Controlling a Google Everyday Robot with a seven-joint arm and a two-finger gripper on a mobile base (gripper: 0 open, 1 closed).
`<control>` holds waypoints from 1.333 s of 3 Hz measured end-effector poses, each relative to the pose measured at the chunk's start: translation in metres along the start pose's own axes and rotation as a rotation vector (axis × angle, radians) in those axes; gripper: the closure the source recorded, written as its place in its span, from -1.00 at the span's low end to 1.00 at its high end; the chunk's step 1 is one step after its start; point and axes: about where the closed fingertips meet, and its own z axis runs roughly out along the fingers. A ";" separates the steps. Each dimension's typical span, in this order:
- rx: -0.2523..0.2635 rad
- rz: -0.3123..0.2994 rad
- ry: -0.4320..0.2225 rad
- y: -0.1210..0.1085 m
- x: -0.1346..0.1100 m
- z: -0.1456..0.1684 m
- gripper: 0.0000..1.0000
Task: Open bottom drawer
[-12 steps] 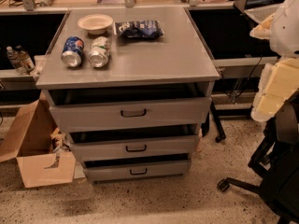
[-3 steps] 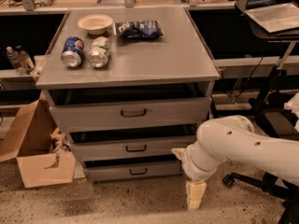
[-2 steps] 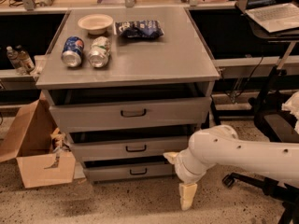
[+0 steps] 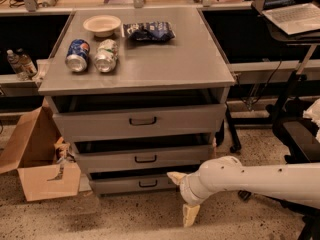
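Note:
The grey cabinet has three stacked drawer fronts. The bottom drawer (image 4: 125, 184) is the slimmest, just above the floor, with a small black centre pull (image 4: 148, 183). It looks slightly ajar, like the two above it. My gripper (image 4: 182, 196) is low at the drawer's right end, to the right of the pull, on a white arm (image 4: 250, 176) reaching in from the right. Its cream fingers are spread open: one fingertip (image 4: 175, 176) points at the drawer front's right end, the other (image 4: 190, 215) hangs toward the floor. It holds nothing.
The middle drawer (image 4: 145, 159) and top drawer (image 4: 142, 121) sit above. On the cabinet top (image 4: 175, 59) are two cans (image 4: 92, 55), a bowl (image 4: 102, 25) and a snack bag (image 4: 148, 31). A cardboard box (image 4: 35, 159) stands left; an office chair (image 4: 295, 134) stands right.
The arm swung in from the right and moved left and lower; the gripper now sits closer to the bottom drawer's right end. The drawers have not moved.

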 end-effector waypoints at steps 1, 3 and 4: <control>0.000 0.000 0.000 0.000 0.000 0.000 -1.00; 0.027 -0.066 0.020 -0.016 0.056 0.083 -1.00; 0.058 -0.075 0.010 -0.022 0.079 0.128 -1.00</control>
